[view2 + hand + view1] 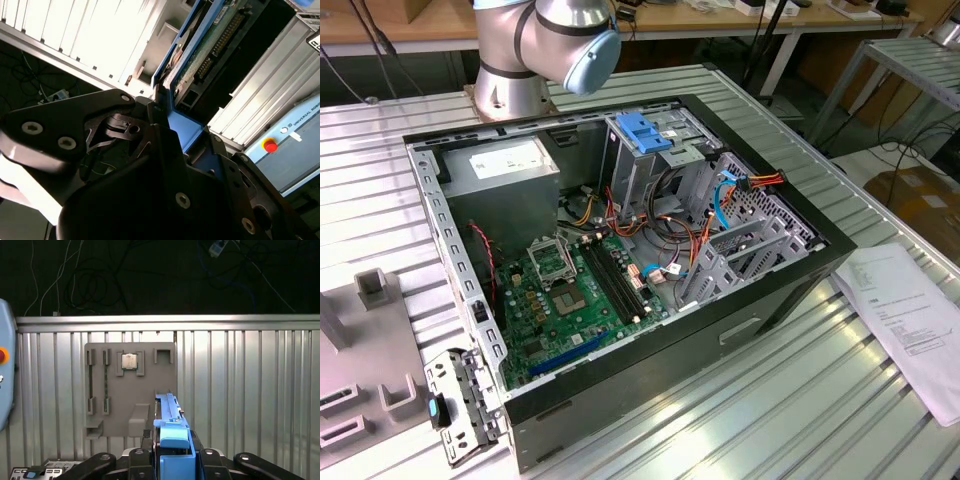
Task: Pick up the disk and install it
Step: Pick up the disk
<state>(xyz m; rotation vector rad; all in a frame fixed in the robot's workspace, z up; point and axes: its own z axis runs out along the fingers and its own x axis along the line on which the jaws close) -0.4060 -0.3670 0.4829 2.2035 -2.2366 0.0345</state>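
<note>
Black fingers [160, 145] pinching disk [167, 412] at its blue rail, edge-on; grey parts tray [130, 390] and ribbed counter [250, 390] beyond. Step in hand: carrying, pick-up apparently done. Not yet in computer case [620, 385]. Needed for seating, likely: square alignment with drive cage [645, 150].

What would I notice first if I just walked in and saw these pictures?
Probably the big open computer case on the metal table in the exterior view, with its green motherboard and a bright blue handle inside. In the first wrist view, the gripper holds the blue-railed disk edge-on, in front of a grey parts tray.
</note>
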